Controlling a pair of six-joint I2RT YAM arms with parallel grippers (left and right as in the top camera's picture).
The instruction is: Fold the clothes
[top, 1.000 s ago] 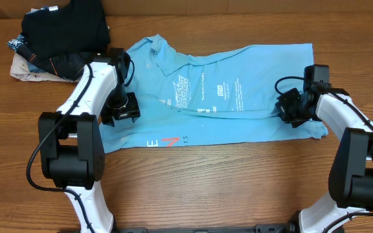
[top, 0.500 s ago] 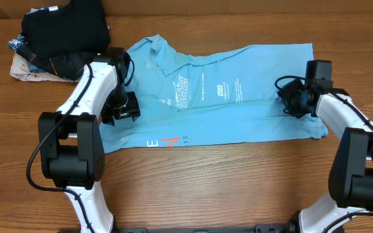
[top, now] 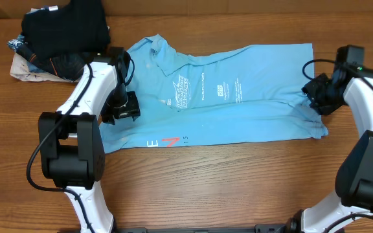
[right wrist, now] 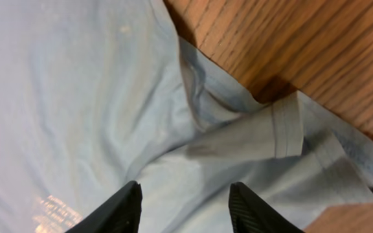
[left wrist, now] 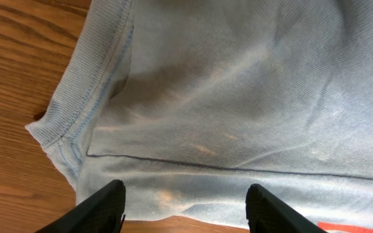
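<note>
The clothes are one light sky-blue T-shirt (top: 238,120) lying flat across the middle of the wooden table, partly folded, with white print (top: 183,87) on top and red lettering (top: 168,141) at its near edge. My left gripper (top: 120,109) hovers open over the shirt's left end; in the left wrist view its gripper (left wrist: 186,210) has nothing between its fingers above a hemmed corner (left wrist: 76,123). My right gripper (top: 319,97) stands open over the shirt's right end. The right wrist view shows this gripper (right wrist: 185,207) empty above a rumpled sleeve (right wrist: 264,133).
A pile of black and dark garments (top: 63,29) sits at the back left on a beige cloth (top: 26,70), close behind my left arm. Bare wood (top: 206,188) runs along the table's near side.
My right gripper has opened, let go of the shirt's right end and moved right and toward the back. The left arm has not moved.
</note>
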